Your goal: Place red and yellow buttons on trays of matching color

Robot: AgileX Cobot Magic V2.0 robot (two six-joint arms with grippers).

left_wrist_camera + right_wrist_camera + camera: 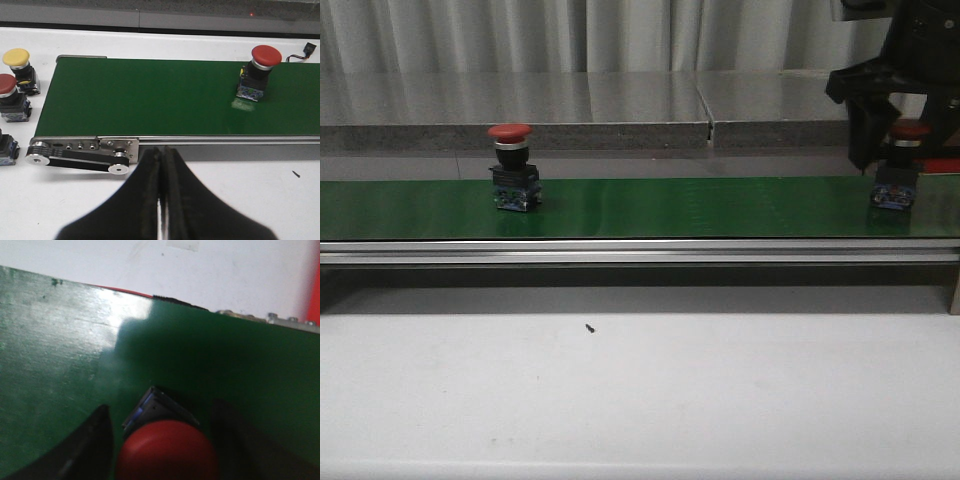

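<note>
Red button (514, 166) upright on green belt (700, 205); right gripper (892, 140) straddles second red button (898, 165).

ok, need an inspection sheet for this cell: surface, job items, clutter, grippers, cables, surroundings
Surface: green conveyor belt across a white table.
Job's things: red button upright on the belt; second red button at the belt's right end; no trays identifiable.
Clutter: spare buttons beside the belt's end; dark speck on the table.
Grippers: left gripper shut, empty; right gripper open, straddling the second red button.
Cables: small connector lead behind the belt.
Surroundings: curtain behind.
</note>
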